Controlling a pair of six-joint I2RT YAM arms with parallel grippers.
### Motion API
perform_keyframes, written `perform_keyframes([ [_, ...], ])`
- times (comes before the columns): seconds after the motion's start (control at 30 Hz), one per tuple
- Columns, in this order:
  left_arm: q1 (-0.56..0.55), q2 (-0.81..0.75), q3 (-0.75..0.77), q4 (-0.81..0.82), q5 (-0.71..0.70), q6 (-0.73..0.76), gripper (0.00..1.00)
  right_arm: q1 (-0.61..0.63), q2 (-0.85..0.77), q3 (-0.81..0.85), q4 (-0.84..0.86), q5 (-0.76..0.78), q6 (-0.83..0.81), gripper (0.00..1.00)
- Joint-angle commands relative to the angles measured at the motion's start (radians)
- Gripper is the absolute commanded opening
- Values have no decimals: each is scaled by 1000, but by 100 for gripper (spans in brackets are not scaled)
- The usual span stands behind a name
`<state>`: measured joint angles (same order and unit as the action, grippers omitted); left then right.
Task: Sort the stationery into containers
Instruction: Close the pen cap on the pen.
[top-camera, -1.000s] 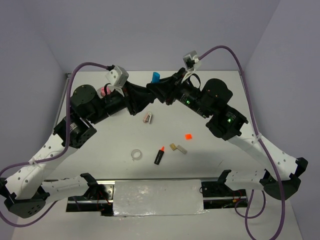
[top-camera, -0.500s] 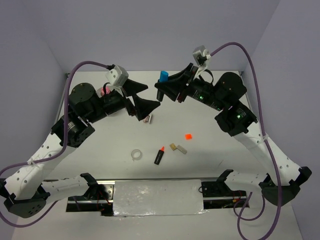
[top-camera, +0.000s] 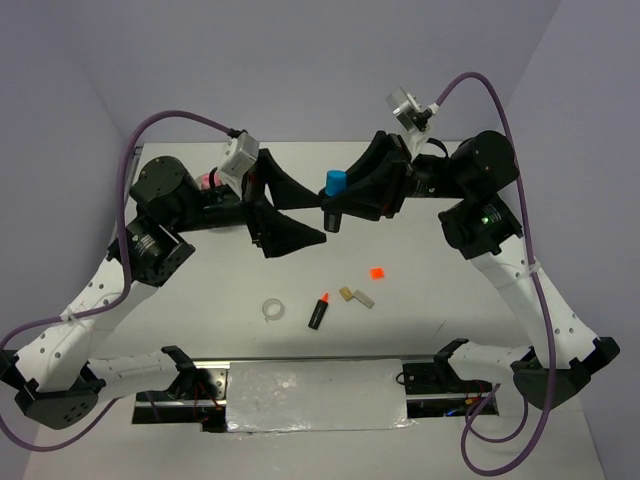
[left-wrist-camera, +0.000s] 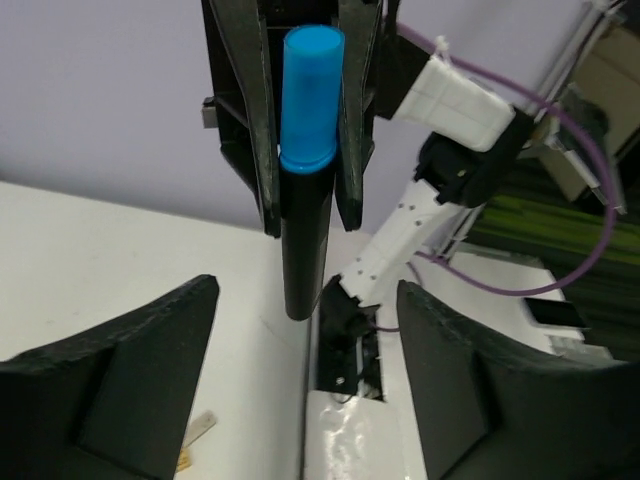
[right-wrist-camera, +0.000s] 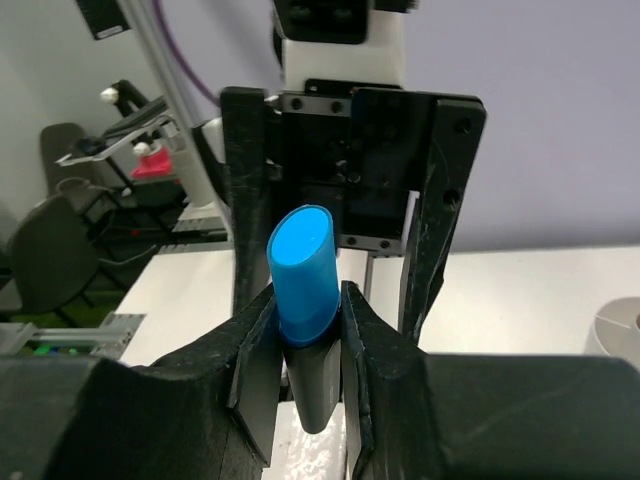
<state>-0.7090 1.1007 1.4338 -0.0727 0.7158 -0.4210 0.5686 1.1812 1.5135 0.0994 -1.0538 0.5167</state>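
Aloft over the far middle of the worktop (top-camera: 440, 300), right pincer (top-camera: 340, 203): closed tight on the blue-capped marker (top-camera: 334, 190), fingers (right-wrist-camera: 258, 345) pressing both sides of the black barrel right where the cap joins. Cap toward the far edge in the top view, black end toward the near edge, no part of it touching the worktop. Directly opposite, nose to nose with it, left pincer (top-camera: 316, 216): spread wide, holding nothing, fingers (left-wrist-camera: 120, 370) flanking the marker's black end but apart from it on both sides. Down on the worktop, toward the middle of the near edge: orange-capped marker (top-camera: 318, 312) lying flat, cap toward the far edge. Just left of it and not touching, clear tape ring (top-camera: 272, 309). Just right of the orange cap, tan block (top-camera: 347, 294) and grey block (top-camera: 364, 299), end to end and seemingly touching. A little farther toward the far right, alone, small orange square (top-camera: 376, 271). Near the far left corner, pink piece (top-camera: 209, 181), mostly hidden behind the left arm; shape not clear. Under the left pincer in its wrist view, two small pale pieces (left-wrist-camera: 198, 428) on the worktop, too cropped to name.
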Motion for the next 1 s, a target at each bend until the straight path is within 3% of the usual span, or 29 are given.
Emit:
perform_keyframes([
  [0.0,5,19,-3,155,97,-88,81,-1,-23,-6,126,-67,69,0],
  [0.13,5,30,-38,281,120,-174,71,7,-20,-3,129,-66,71,0],
  [0.27,5,39,-65,370,137,-235,70,11,-23,-27,157,-57,74,0],
  [0.57,5,60,-78,427,142,-277,59,33,-12,-44,189,-51,97,0],
  [0.83,3,91,-56,407,162,-274,33,40,5,-33,191,-28,94,0],
  [0.87,3,94,-53,404,160,-274,26,43,6,-35,189,-23,88,0],
  [0.9,3,99,-47,393,162,-266,11,45,6,-36,186,-20,86,0],
  [0.97,5,103,-21,337,145,-231,0,47,5,-36,180,-14,74,0],
])
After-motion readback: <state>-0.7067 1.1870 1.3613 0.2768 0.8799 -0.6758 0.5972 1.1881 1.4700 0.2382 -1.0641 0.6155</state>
